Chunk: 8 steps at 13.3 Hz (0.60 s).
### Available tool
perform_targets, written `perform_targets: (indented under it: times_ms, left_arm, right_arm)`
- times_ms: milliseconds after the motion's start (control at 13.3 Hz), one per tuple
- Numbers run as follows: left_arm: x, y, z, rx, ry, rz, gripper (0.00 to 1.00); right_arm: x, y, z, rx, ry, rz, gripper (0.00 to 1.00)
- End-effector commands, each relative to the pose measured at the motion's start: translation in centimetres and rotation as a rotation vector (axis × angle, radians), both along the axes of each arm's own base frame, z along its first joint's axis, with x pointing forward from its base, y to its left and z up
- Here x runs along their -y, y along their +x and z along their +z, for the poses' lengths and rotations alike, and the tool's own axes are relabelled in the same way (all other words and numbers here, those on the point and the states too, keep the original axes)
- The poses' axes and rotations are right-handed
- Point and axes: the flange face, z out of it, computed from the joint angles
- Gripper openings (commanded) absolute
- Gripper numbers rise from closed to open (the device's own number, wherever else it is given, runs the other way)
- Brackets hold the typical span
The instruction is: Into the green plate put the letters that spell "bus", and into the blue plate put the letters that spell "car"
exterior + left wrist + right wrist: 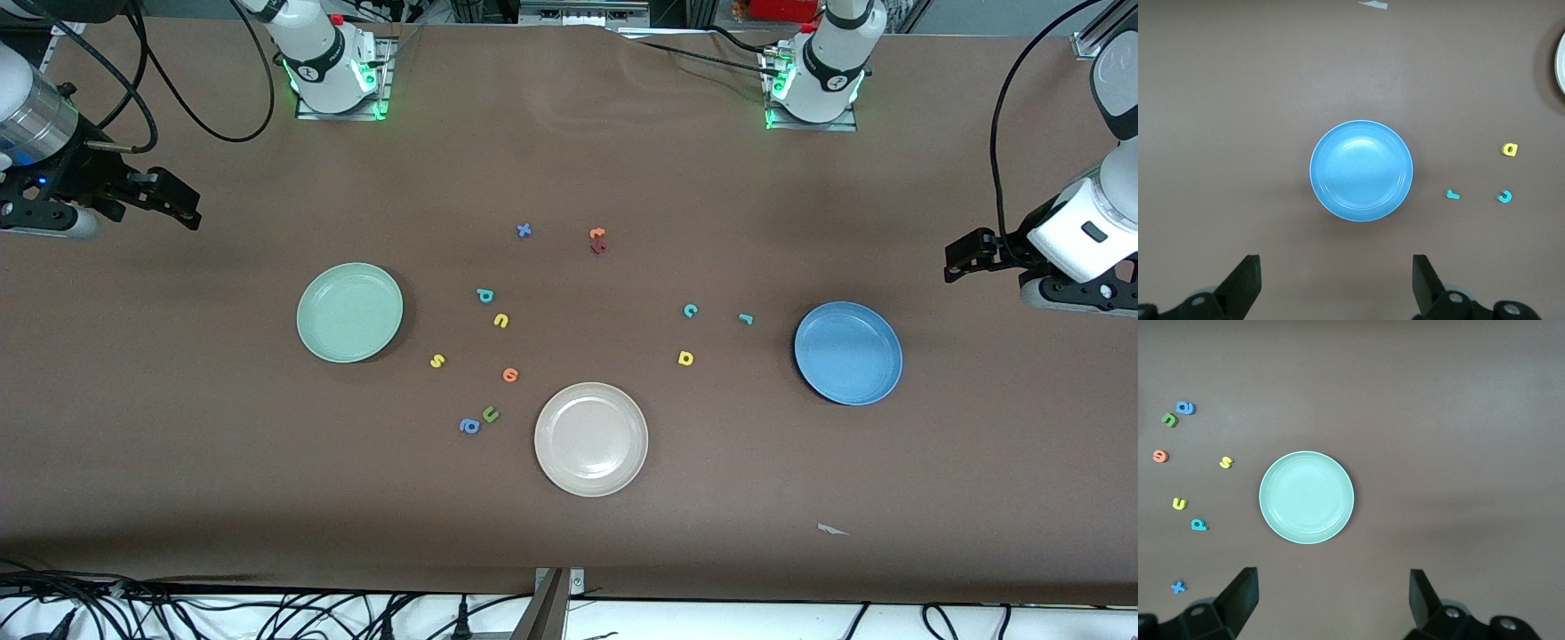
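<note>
Beige plate (590, 438): nearest the front camera, bare, mid-table.
Blue a (468, 427) and green u (490, 414): touching or almost so, beside the beige plate toward the right arm's end.
Orange round letter (510, 374): a little farther from the camera than that pair.
Green plate (349, 312): toward the right arm's end, nothing in it.
Letters for "bus": yellow s (436, 361), yellow u (500, 321) and teal b (484, 295), all on the table beside the green plate, each apart from the others.
Blue plate (847, 352): toward the left arm's end, nothing in it.
Letters for "car": yellow a (685, 358), teal c (690, 310) and darker teal r (746, 318), on the table beside the blue plate.
Blue x (524, 230); orange t (597, 234) with a dark red piece (598, 248) against it, shape unclear.
Left gripper (1337, 283): above the table's end by the blue plate, fingers spread, holding nothing.
Right gripper (1333, 600): above the table's end by the green plate, fingers spread, holding nothing.
</note>
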Motion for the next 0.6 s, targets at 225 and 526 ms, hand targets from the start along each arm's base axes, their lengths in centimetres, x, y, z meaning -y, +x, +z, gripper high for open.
perform_targets:
  times_ms: [225,526]
  left_arm:
    - [-0.19,-0.5,0.29,-0.003,0.026,-0.027,1.0]
    - [-0.1,-0.53,0.38,-0.002,0.026,-0.028,1.0]
  right_arm:
    - [-0.05,-0.08,0.15,0.012,0.011,0.007,1.0]
    - [-0.06,-0.06,0.12,0.009,0.012,0.015,1.0]
